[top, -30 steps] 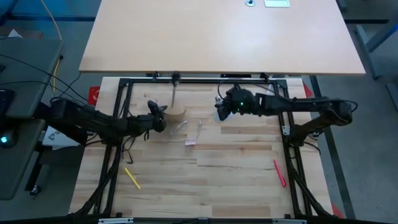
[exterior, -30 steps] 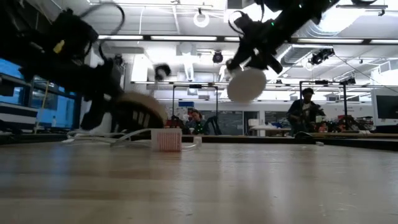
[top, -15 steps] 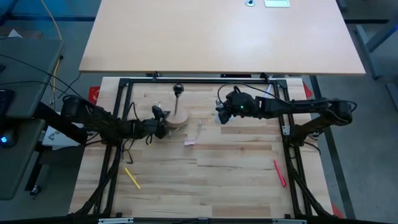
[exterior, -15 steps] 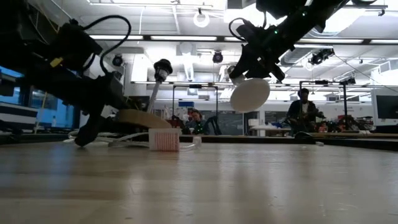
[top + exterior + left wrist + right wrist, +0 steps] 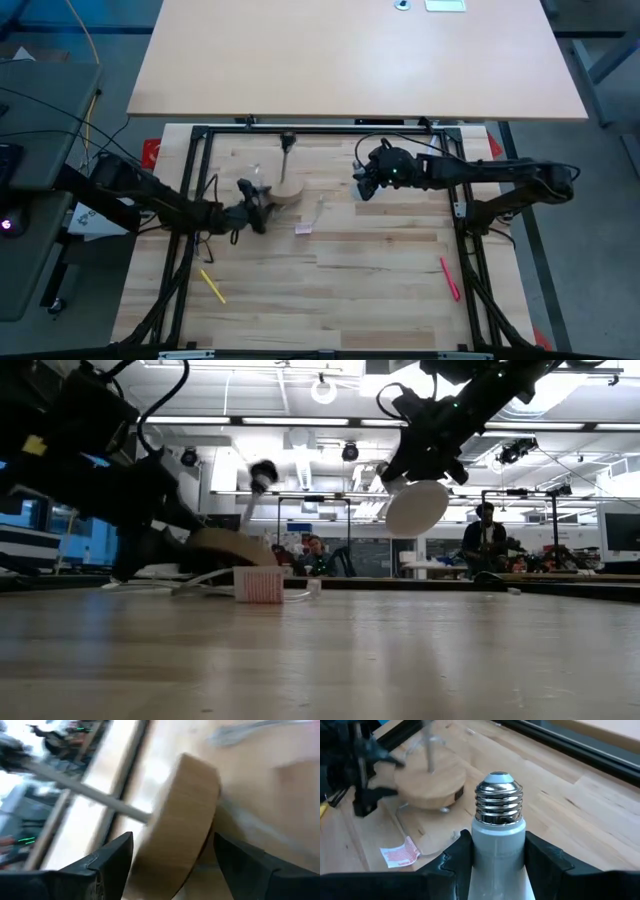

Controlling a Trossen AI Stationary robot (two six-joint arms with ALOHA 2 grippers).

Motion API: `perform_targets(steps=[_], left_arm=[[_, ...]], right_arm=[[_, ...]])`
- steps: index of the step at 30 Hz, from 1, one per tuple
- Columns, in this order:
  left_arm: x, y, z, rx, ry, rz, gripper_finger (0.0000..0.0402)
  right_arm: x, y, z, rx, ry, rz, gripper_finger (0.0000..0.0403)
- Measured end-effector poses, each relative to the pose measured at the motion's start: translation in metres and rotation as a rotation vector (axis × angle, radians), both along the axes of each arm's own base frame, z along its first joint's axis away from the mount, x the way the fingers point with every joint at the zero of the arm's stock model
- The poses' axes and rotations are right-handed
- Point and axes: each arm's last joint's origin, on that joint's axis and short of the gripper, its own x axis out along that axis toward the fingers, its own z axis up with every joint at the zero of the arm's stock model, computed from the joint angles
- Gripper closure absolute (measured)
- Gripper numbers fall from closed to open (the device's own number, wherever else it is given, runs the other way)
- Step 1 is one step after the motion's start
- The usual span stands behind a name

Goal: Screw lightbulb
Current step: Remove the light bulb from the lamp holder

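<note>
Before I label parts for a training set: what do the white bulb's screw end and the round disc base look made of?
The lightbulb has a shiny ribbed silver screw base, likely metal, on a matte white body, perhaps plastic or glass. The round tan lamp-base disc shows a pale matte surface, apparently wood.

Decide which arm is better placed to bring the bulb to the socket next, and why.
Right. Its claw is shut on the bulb, screw base pointing out, held above the table. The left claw is busy straddling the wooden lamp base.
</note>
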Motion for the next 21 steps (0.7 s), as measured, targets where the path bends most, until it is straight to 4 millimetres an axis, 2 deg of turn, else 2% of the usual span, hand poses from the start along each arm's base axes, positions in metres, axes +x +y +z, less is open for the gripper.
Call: perform_targets(steps=[4,10,15,21], left_arm=[[-0.002,-0.014,-0.003,-0.096,-0.032,-0.068,0.0135],[0.000,-0.044,0.004,-0.231,-0.119,-0.160,0.0135],[-0.004,-0.060,0.002,-0.356,-0.157,-0.168,0.0135],[-0.004,-0.074,0.013,-0.659,-0.427,-0.120,0.0135]], right_arm=[[-0.004,-0.004,0.002,0.002,0.002,-0.015,0.0261],[-0.006,-0.010,0.001,0.031,0.010,0.020,0.0261],[-0.007,-0.012,0.001,0.022,0.026,0.032,0.0261],[-0.007,-0.011,0.000,0.051,0.022,0.080,0.0261]])
